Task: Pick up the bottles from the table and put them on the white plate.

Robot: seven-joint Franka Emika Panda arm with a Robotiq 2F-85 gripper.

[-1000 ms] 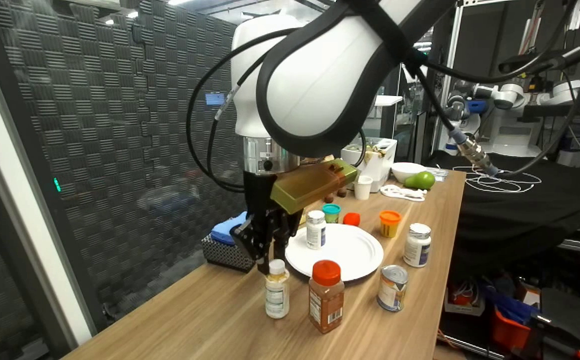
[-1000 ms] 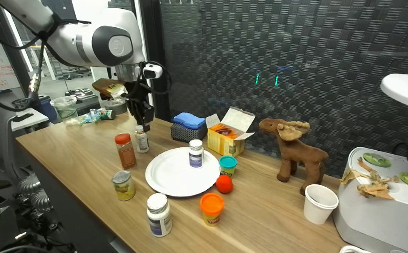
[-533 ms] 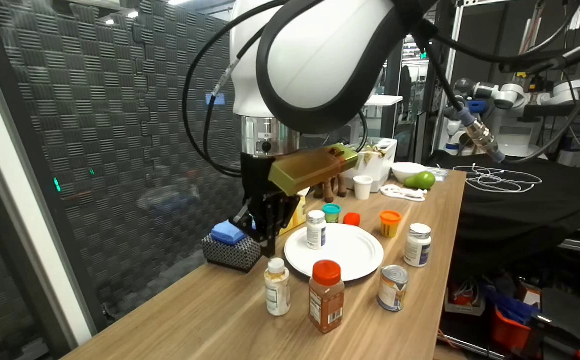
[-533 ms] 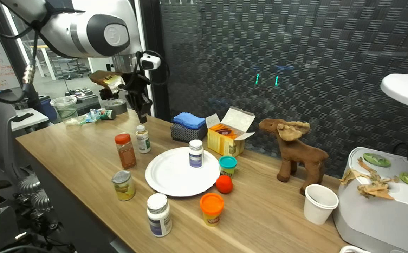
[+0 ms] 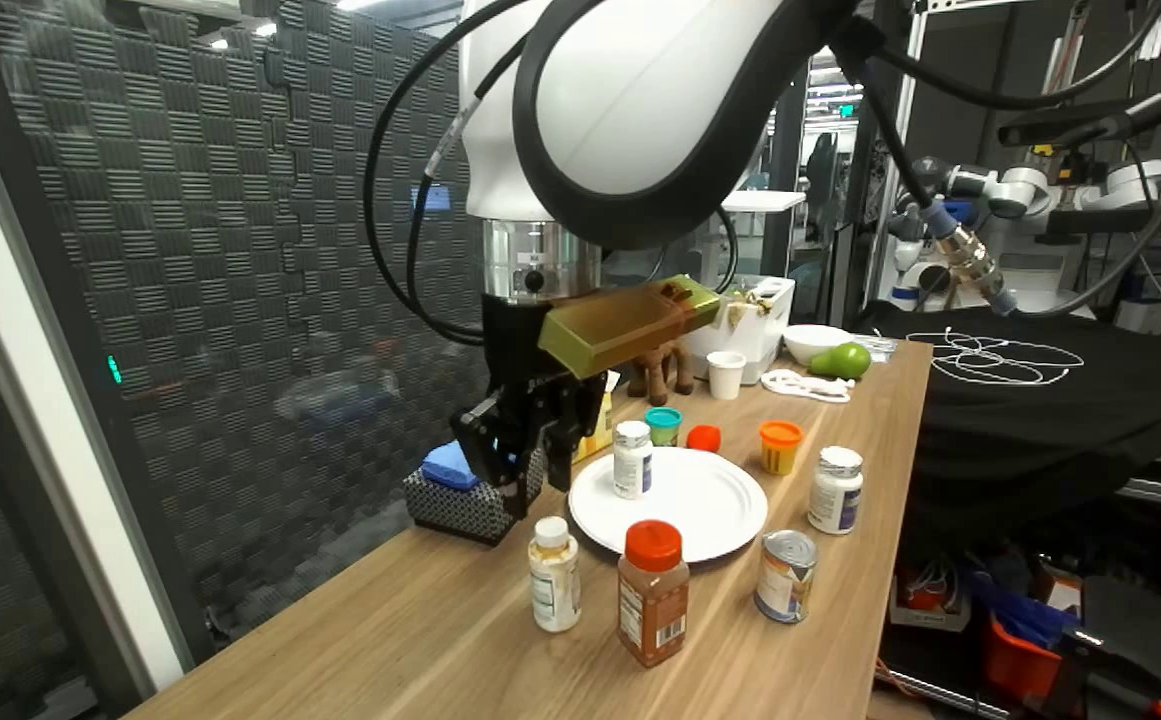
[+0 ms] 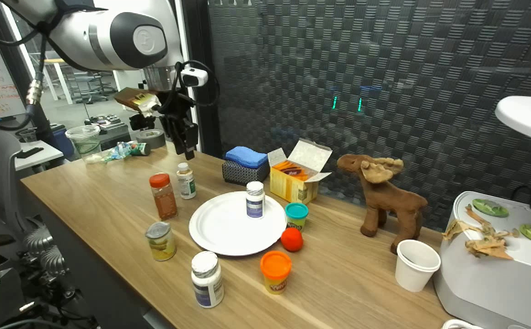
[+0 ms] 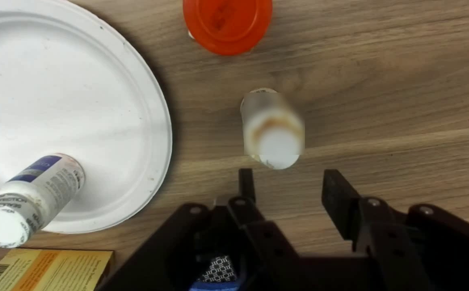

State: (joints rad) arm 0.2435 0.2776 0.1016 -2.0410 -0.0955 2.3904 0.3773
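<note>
My gripper [image 5: 538, 490] is open and empty, just above and behind a white-capped bottle [image 5: 555, 590] standing on the wooden table [image 5: 400, 630]. In the wrist view the gripper [image 7: 286, 176] has its fingers apart, and that bottle [image 7: 276, 137], partly blurred, lies ahead of the gap. The round white plate [image 6: 222, 230] carries one white bottle [image 6: 255, 205], upright near its edge. An orange-brown spice bottle with a red cap [image 6: 163, 201], a greyish can-like jar [image 6: 161, 242] and a white bottle with a purple label [image 6: 207, 281] stand on the table around the plate.
A patterned box with a blue cloth [image 6: 246, 160] and an open yellow box [image 6: 294, 185] stand behind the plate. A teal-lidded tub [image 6: 296, 214], red ball [image 6: 292, 239] and orange-lidded tub [image 6: 276, 272] stand beside the plate. A toy moose [image 6: 384, 196] and paper cups [image 6: 415, 267] are farther along.
My gripper has risen from beside the white-capped bottle's cap to above it. The bottle has turned and shifted slightly and stays on the table.
</note>
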